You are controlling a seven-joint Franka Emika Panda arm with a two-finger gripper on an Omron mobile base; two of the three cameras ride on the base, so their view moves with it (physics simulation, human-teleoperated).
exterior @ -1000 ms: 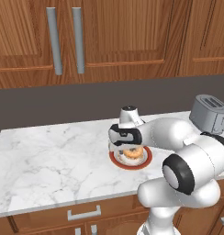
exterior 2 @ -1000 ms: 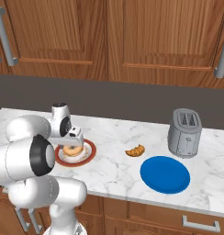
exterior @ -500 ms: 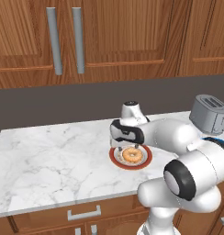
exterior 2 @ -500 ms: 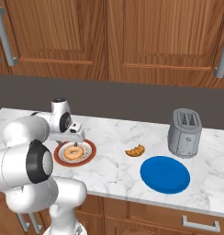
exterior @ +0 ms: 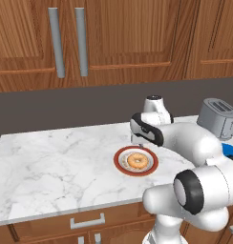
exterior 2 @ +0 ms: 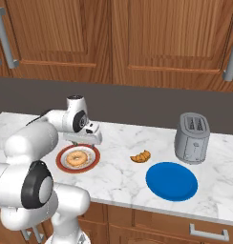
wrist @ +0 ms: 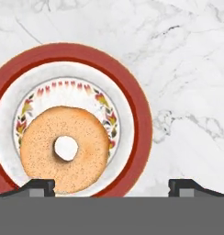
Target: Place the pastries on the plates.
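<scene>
The golden-brown ring doughnut (exterior: 136,161) (exterior 2: 77,157) (wrist: 64,148) lies flat on the white plate with the red-brown rim (exterior: 121,164) (exterior 2: 61,164) (wrist: 140,119). My gripper (exterior: 139,145) (exterior 2: 83,142) (wrist: 111,186) hangs a little above the plate's far edge, open, with nothing between its fingertips (wrist: 38,185). The small orange-brown pastry piece (exterior 2: 140,156) rests on the marble to the right of that plate. Further right, near the counter's front, is the plain blue plate (exterior 2: 172,181) (exterior: 230,151), with nothing on it.
A silver toaster (exterior 2: 192,137) (exterior: 217,117) stands at the back right, behind the blue plate. The marble counter (exterior: 51,162) stretches bare to the left. Wooden cabinets with metal handles (exterior: 56,42) hang above a dark backsplash.
My gripper has lifted off the doughnut and drawn back toward the plate's far edge. The doughnut stays on the red-rimmed plate.
</scene>
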